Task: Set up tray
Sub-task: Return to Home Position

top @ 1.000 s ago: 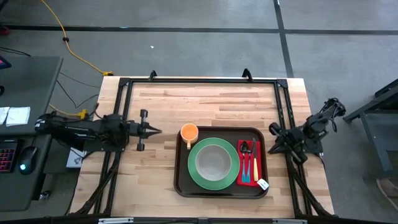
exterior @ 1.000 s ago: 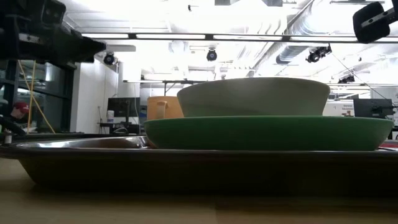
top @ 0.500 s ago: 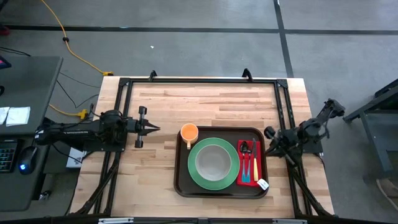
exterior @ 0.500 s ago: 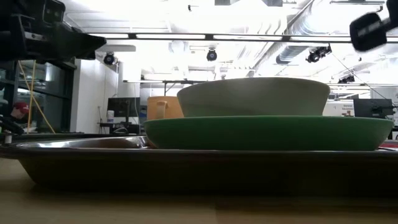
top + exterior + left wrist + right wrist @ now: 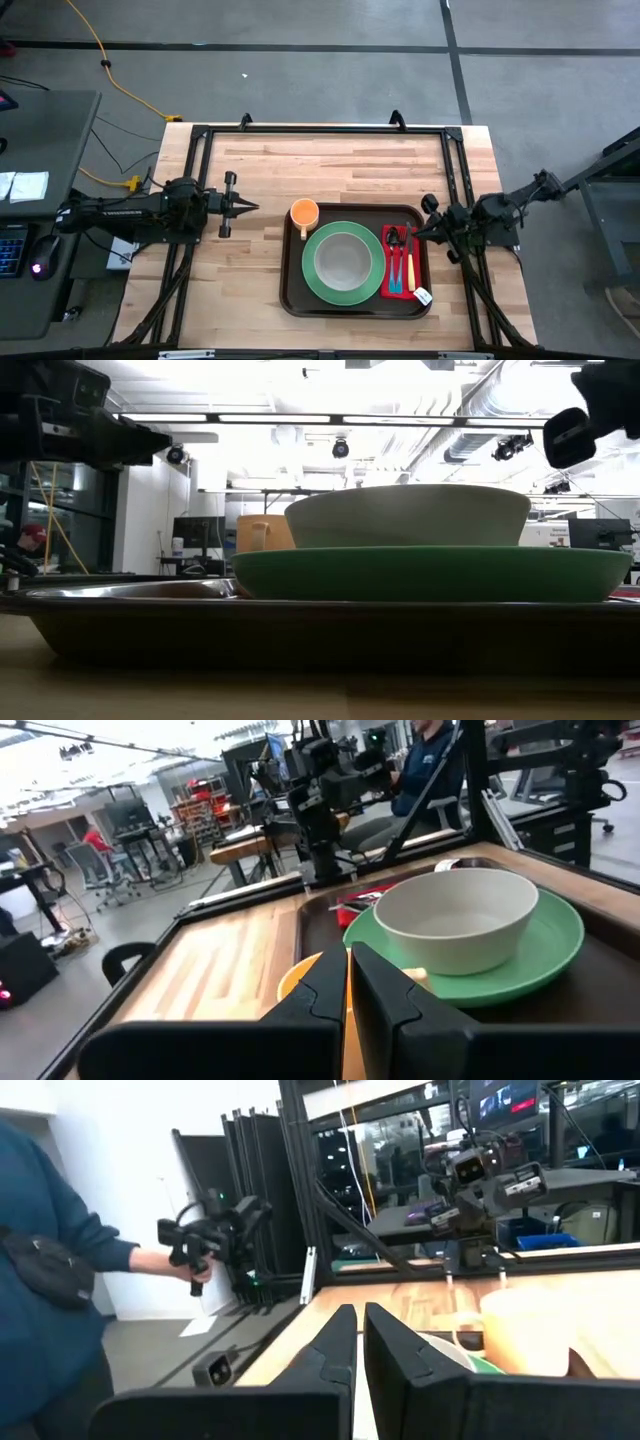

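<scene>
1. Plainly, the loaded tray lies on the right-front part of the counter, so I judge the danger lies in the arms' retreat, not in any grasp.
2. Nearest the load, the right hand hangs raised by the tray's right rim, just beside the red napkin. Its fingers are pressed almost together and hold nothing. A low swing on the way out could clip the rim, or sweep the yellow knife and the other cutlery out of line.
3. Farther back, the left hand hovers over bare counter, well apart from the tray and pointing toward the orange cup. Its fingers are closed to a slit and empty. Only a forward drift would topple the cup, which looks unlikely.
4. Dark-brown glossy plastic makes up the tray, a rectangle with rounded corners and a raised rim. It would probably slide on the wood if struck.
5. Round and broad, the green plate carries an off-white bowl with a smooth matte wall. The stack is loose, so a jolt would shift it.
6. Thin and soft, the napkin looks unable to grip the cutlery. At the tray's far-left corner the cup is small, handled and looks light.
7. Pale wooden planks form the counter, which is framed in black rails.
</scene>
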Controlling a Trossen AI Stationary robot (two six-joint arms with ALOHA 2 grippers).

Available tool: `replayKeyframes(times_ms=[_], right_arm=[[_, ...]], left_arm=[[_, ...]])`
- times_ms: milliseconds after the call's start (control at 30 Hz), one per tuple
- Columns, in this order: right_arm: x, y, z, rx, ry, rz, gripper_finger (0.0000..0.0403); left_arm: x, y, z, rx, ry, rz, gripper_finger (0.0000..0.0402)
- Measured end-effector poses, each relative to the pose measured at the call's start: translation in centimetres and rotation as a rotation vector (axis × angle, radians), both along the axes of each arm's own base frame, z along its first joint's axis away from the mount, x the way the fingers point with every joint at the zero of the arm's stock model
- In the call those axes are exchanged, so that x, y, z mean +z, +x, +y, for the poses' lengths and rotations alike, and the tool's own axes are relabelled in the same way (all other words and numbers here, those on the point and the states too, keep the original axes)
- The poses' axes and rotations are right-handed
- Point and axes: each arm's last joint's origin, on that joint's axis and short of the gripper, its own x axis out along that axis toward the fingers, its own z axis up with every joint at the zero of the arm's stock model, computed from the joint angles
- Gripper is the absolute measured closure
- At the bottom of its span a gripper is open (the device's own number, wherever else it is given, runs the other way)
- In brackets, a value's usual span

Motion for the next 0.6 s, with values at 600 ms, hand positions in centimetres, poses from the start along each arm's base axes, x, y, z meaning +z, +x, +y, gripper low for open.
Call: replayKeyframes(times_ms=[600], right_arm=[[-0.1,0.5,-1.7,0.016,-0.022,0.006,0.0402]], left_arm=[[0.1,-0.2,0.1,0.03,0.026,-0.019,0.0355]])
